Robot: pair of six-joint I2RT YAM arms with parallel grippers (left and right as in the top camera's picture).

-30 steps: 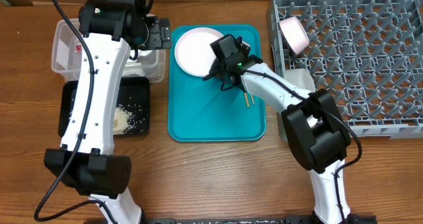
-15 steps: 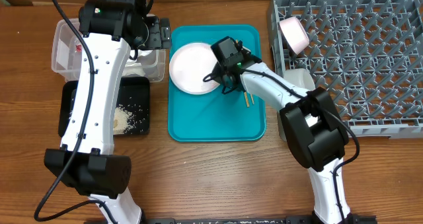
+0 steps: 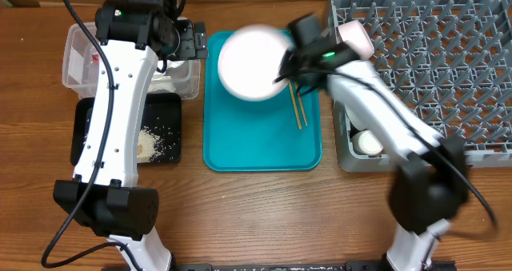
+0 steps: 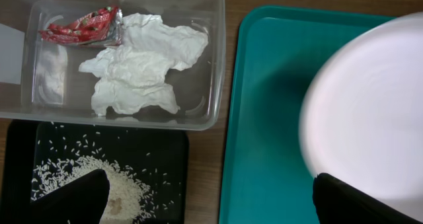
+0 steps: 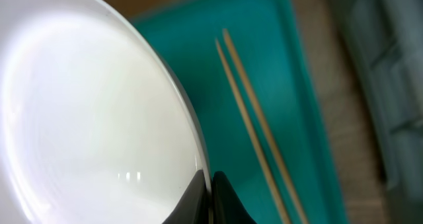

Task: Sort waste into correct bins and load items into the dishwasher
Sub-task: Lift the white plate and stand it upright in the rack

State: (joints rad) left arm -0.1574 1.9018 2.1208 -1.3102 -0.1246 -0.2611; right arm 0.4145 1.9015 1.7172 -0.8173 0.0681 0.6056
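The right tool (image 5: 210, 187) pinches the rim of the plate (image 3: 252, 63), which is blurred above the far end of the teal tray (image 3: 256, 147). The chopsticks (image 3: 297, 107) lie on that tray. Left of it, the left tool (image 4: 215, 201) hangs spread wide over the clear tub (image 4: 218, 59).

Plate (image 3: 254, 65): lifted off the tray (image 3: 264, 147), blurred, now further right towards the rack (image 3: 424, 63), rim pinched by right gripper (image 3: 284, 71).
Right arm: swung right.
Chopsticks (image 3: 297, 107): uncovered.
Cup (image 3: 368, 142): revealed.
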